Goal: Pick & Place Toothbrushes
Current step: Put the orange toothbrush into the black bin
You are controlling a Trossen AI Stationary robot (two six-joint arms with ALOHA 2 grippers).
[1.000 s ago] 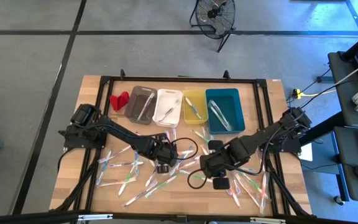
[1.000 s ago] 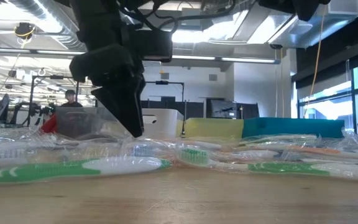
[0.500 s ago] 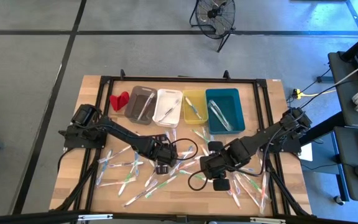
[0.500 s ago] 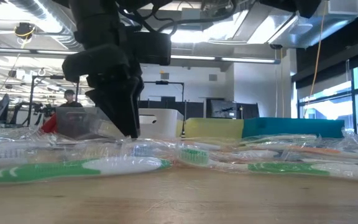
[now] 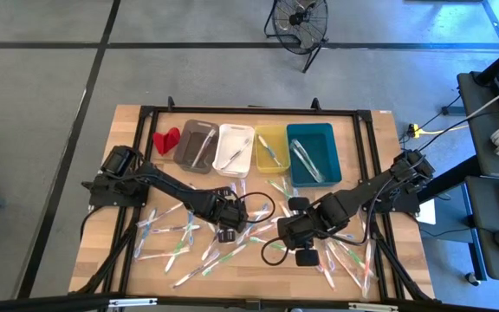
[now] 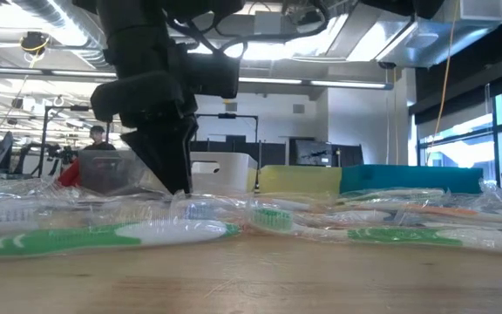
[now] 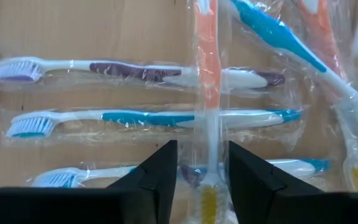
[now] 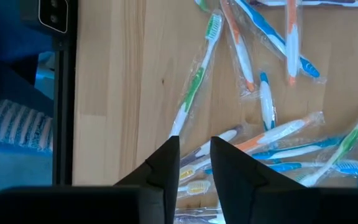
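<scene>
The left tool (image 7: pixel 201 180) hung low over the middle of the counter (image 5: pixel 128 156), its two dark, wedge-shaped fingers (image 7: pixel 157 177) standing a narrow gap apart on either side of an orange-handled toothbrush (image 7: pixel 207 74) sealed in a clear, crinkled wrapper. Whether the fingers actually pressed that wrapper could not be told. In the low view the same tool (image 6: pixel 177 179) came down to a point with its tip at the heap of wrapped brushes.

The right tool (image 8: pixel 194 165) hovered above the counter just beside the left one, toward the right side, its fingers (image 8: pixel 163 168) close together with only a slim slot between them and nothing in it.

Around both tools lay the toothbrushes (image 5: pixel 180 251), thin plastic sticks with white, green, blue, purple and orange handles, each in glossy film, scattered flat over the pale wooden planks. A few more rested inside the four rectangular bins at the far edge: grey (image 5: pixel 196 144), white (image 5: pixel 234 147), yellow (image 5: pixel 271 147) and teal (image 5: pixel 310 152). A small red object (image 5: pixel 165 139) sat just beside the grey bin.
</scene>
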